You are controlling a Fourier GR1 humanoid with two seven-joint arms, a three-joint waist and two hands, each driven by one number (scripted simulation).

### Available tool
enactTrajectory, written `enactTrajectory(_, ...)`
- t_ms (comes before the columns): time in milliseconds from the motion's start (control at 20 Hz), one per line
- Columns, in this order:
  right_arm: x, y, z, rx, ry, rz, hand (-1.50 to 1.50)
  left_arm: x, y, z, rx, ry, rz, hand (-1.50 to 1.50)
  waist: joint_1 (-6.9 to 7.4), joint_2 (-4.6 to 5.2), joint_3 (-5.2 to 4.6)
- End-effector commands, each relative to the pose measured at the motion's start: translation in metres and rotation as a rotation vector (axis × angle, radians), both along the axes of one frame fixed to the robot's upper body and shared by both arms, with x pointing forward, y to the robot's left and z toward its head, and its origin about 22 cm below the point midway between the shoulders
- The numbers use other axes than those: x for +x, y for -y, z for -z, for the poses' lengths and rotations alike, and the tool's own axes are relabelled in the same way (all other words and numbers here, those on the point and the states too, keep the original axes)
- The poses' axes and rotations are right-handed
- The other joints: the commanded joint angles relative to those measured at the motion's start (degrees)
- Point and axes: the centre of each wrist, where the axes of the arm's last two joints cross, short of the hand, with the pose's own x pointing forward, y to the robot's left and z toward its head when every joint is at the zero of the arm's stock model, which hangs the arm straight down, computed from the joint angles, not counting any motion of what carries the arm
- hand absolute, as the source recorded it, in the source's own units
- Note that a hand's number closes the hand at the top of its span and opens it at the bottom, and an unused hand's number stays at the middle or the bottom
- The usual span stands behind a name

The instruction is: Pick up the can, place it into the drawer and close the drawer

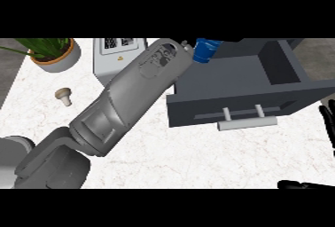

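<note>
The blue can (pixel 208 49) is tilted at the far left corner of the open dark grey drawer (pixel 229 84), just over its back wall. My left forearm runs from the lower left up to it. Only a sliver of the left hand (pixel 188 45) shows beside the can, curled against it; the top edge of the picture cuts off the remainder of the hand. The drawer's pale bar handle (pixel 247 123) faces me. My right hand (pixel 327 120) rests at the right edge, fingers straight, just right of the drawer front.
A potted plant (pixel 56 52) stands at the back left. A small mushroom (pixel 63 95) lies on the white marble counter (pixel 196 155). A white box-like appliance (pixel 116 55) sits behind my left forearm, left of the drawer.
</note>
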Motion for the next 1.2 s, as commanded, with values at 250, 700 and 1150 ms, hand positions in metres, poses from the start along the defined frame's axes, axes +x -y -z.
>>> enactTrajectory(250,0.006,-0.002,-0.001,-0.018,0.010,-0.030,-1.50,0.000,-0.003,0.020,0.087,0.045,-0.038,1.50,-1.53,0.27,0.04)
enactTrajectory(700,-0.006,0.003,-0.009,-0.013,0.007,-0.031,-1.50,0.000,-0.010,0.039,0.051,0.015,-0.130,-1.50,-1.83,0.08,-0.02)
enactTrajectory(1150,0.004,-0.010,-0.022,-0.085,0.065,-0.023,-1.50,0.000,-0.010,0.038,0.008,0.030,-0.137,-1.50,-1.13,0.39,-0.07)
